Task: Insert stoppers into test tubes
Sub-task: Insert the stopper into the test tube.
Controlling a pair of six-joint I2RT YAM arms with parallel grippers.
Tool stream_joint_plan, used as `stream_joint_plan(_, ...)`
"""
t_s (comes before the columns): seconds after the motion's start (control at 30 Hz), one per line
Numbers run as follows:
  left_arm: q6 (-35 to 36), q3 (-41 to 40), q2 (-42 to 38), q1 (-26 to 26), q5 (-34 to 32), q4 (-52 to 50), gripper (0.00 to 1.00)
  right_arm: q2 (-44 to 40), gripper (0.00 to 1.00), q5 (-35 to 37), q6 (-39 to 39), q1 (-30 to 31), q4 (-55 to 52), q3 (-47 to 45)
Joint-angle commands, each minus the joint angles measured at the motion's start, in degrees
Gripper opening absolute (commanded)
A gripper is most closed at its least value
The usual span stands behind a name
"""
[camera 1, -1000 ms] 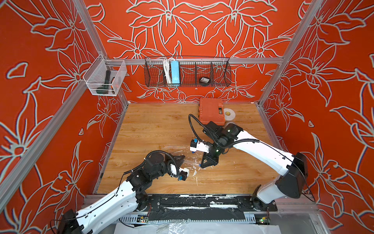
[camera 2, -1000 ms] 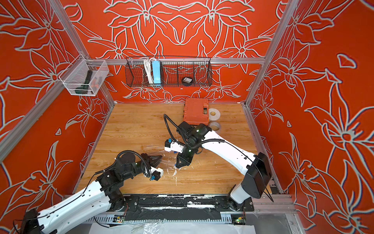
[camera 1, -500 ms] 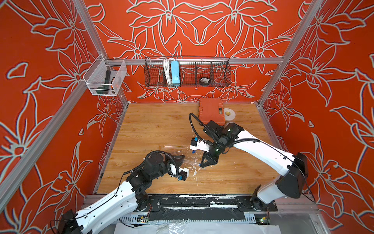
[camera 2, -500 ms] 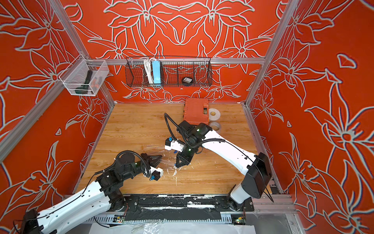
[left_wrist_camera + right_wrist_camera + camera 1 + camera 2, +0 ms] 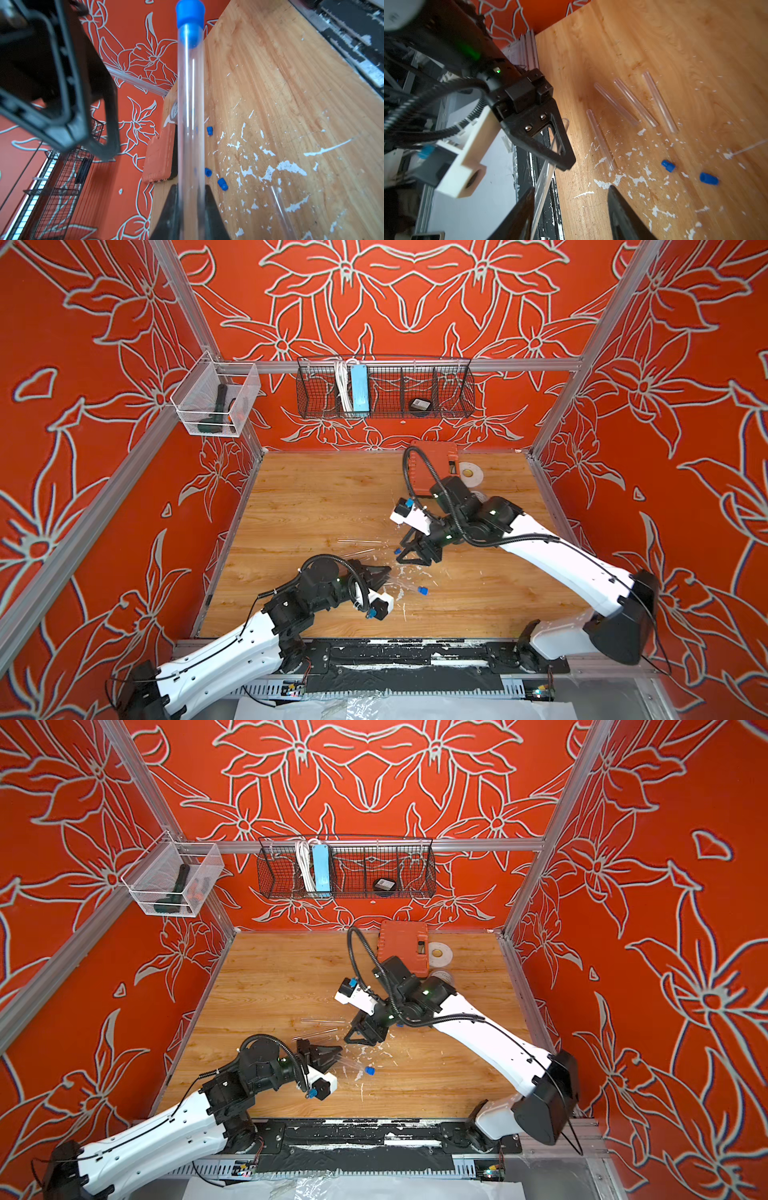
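Pinching a stoppered test tube [image 5: 190,93], the left tool [image 5: 190,188] faces the spread right tool [image 5: 572,188], well inside the table [image 5: 316,497] edges.

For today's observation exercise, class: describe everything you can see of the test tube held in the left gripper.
The test tube is slim, clear and colourless, seemingly empty, glass or plastic by its look. The left gripper has its jaws shut near one end; the rest sticks out free over the wooden table. A blue stopper sits partly pushed into its far end. The open right gripper stands clear of it.
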Motion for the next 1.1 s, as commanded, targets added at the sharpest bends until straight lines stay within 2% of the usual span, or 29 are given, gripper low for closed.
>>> stream_joint_plan(0.0,-10.7,-1.5,-1.2,-0.1,-2.8,5.7,0.00,-9.0,0.67,-0.1,7.2,-4.3,5.6,-3.2)
stream_joint_plan(0.03,-15.0,-1.8,-1.7,-0.1,-2.6,8.1,0.00,-10.8,0.69,1.5,11.3,-5.6,5.7,-3.7)
stream_joint_plan(0.13,-31.8,-3.3,-2.7,0.0,-2.4,17.9,0.00,-13.9,0.66,5.2,25.8,-9.8,3.0,-2.9)
stream_joint_plan(0.2,-41.9,-5.1,-2.7,-0.1,-2.1,25.6,0.00,-14.3,0.66,2.9,34.3,-11.5,0.5,-1.3)
stream_joint_plan(0.27,-48.9,-6.6,-2.1,0.0,-2.2,31.4,0.00,-14.1,0.67,-0.8,41.1,-12.0,-0.3,-0.5)
stream_joint_plan(0.37,-55.7,-7.9,-0.8,-0.1,-2.1,37.0,0.00,-14.1,0.70,-9.1,52.8,-12.2,7.3,-2.7)
stream_joint_plan(0.47,-57.5,-8.0,0.7,-0.1,-0.4,38.6,0.00,-13.7,0.71,-13.6,61.7,-12.2,16.3,-4.7)
stream_joint_plan(0.53,-57.9,-8.0,1.1,-0.1,0.1,38.9,0.00,-12.5,0.72,-15.7,64.0,-12.1,18.6,-4.2)
stream_joint_plan(0.67,-58.3,-7.7,1.7,-0.1,0.2,39.1,0.00,-10.4,0.70,-18.4,64.5,-10.8,20.0,-2.9)
stream_joint_plan(0.83,-58.9,-7.4,2.3,0.0,0.8,40.2,0.00,-8.0,0.61,-19.2,64.3,-7.7,21.0,-2.3)
stream_joint_plan(0.93,-59.2,-7.5,2.4,0.0,0.7,40.8,0.00,-7.2,0.60,-19.4,65.0,-5.9,22.3,-1.9)
stream_joint_plan(1.07,-59.5,-7.7,2.7,0.0,0.5,41.7,0.00,-7.1,0.54,-20.0,65.8,-4.7,23.8,-2.9)
